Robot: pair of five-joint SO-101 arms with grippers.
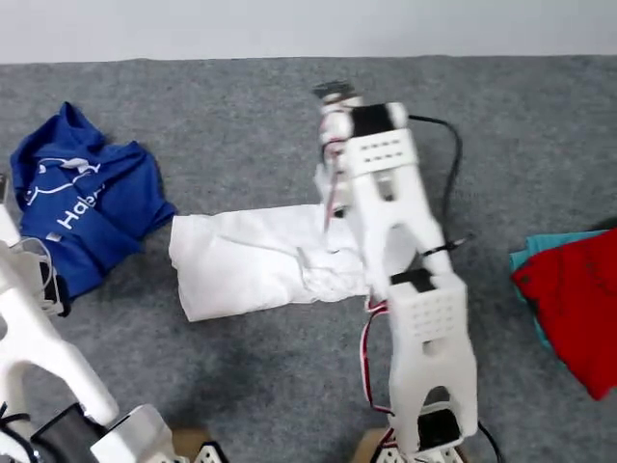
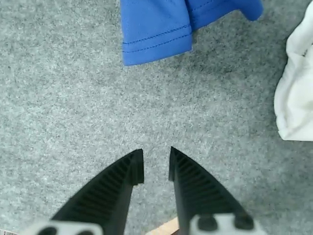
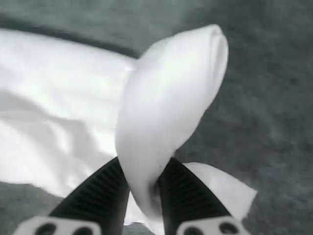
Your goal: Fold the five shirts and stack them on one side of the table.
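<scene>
A white shirt [image 1: 251,260] lies partly folded across the middle of the grey table. My right gripper [image 3: 144,181] is shut on a raised fold of that white shirt [image 3: 166,98], lifting it off the cloth below. The right arm [image 1: 386,193] stands over the shirt's right end. A crumpled blue shirt [image 1: 82,203] sits at the far left. My left gripper [image 2: 155,164] hangs slightly open over bare carpet, with nothing between its fingers. The blue shirt's sleeve [image 2: 156,24] lies ahead of it and the white shirt's edge [image 2: 296,93] lies to one side.
A folded red shirt [image 1: 574,289] rests on a teal shirt [image 1: 540,249] at the right edge. The left arm [image 1: 39,328] rises at the front left corner. Grey carpet [image 1: 241,125] covers the table.
</scene>
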